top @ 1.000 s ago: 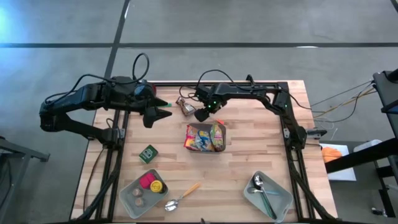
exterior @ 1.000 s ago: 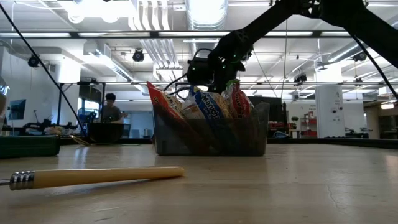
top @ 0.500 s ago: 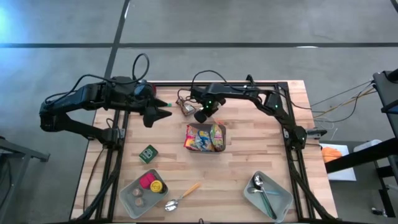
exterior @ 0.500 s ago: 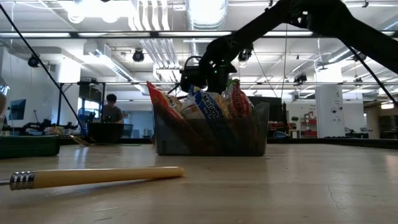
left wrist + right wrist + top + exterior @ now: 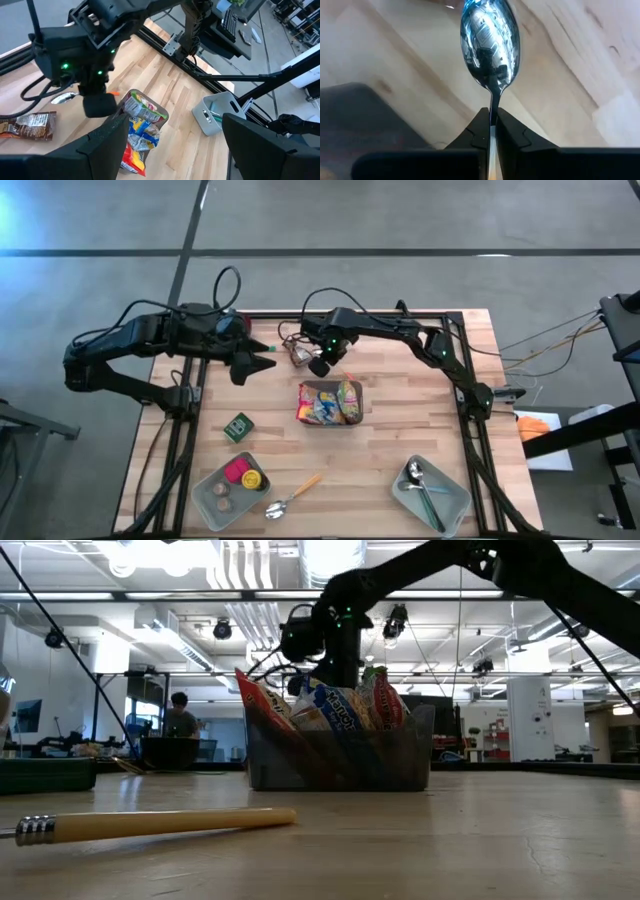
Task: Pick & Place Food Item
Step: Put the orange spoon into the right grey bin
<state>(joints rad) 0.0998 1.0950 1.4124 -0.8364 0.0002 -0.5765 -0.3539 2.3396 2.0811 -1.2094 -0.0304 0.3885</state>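
The right gripper (image 5: 491, 131) is clamped on a spoon (image 5: 490, 47) — bowl ahead of its fingertips; the food packet (image 5: 30, 125) lies just beside. Left gripper (image 5: 268, 355) waits, fingers apart. Next, I judge — release, regrasp the packet.

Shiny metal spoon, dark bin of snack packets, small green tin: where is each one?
Shiny metal spoon (image 5: 490, 45), right wrist view, on its bowl.
Dark bin of snack packets (image 5: 420, 755), low view, on its front wall.
Small green tin (image 5: 238, 427), high view, on its lid.
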